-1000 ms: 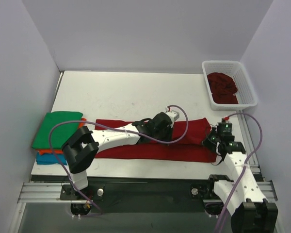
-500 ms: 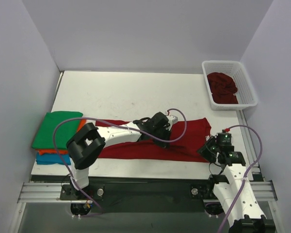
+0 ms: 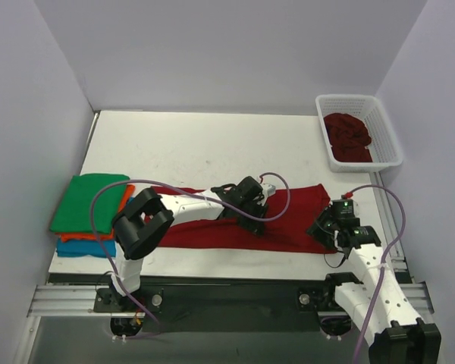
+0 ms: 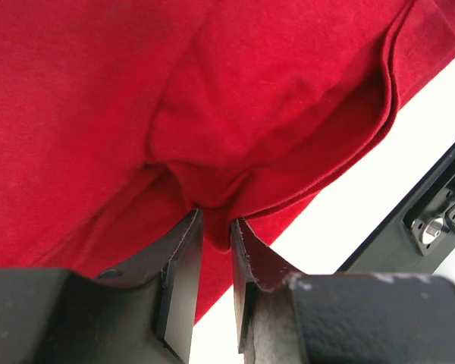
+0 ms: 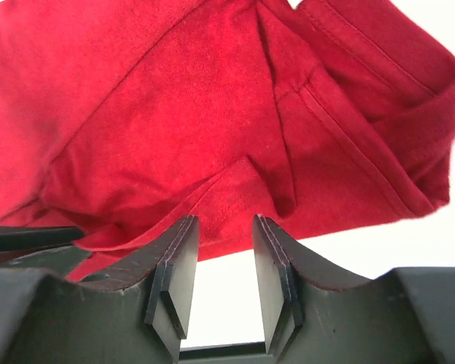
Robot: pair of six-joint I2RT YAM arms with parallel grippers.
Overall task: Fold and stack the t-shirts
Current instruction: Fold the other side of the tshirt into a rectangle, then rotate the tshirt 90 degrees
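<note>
A dark red t-shirt (image 3: 288, 216) lies folded into a long strip across the front of the table; it also fills the left wrist view (image 4: 250, 91) and the right wrist view (image 5: 174, 114). My left gripper (image 3: 250, 206) sits over the strip's middle, its jaws (image 4: 214, 224) slightly open around a fold of the cloth near its front edge. My right gripper (image 3: 324, 227) is at the strip's right end, open (image 5: 224, 227), with the hem just at its fingertips. A stack of folded shirts lies at the left: green (image 3: 87, 201) on top, then orange (image 3: 125, 196), then blue (image 3: 76, 249).
A white mesh basket (image 3: 387, 129) at the back right holds a crumpled dark red shirt (image 3: 347, 136). White walls close in the table (image 3: 212, 144) on three sides. The metal rail (image 3: 227, 292) with the arm bases runs along the near edge.
My left gripper has drawn slightly toward the near edge with the cloth, and the strip's left part looks narrower. My right gripper has shifted a little left and nearer at the shirt's right end.
</note>
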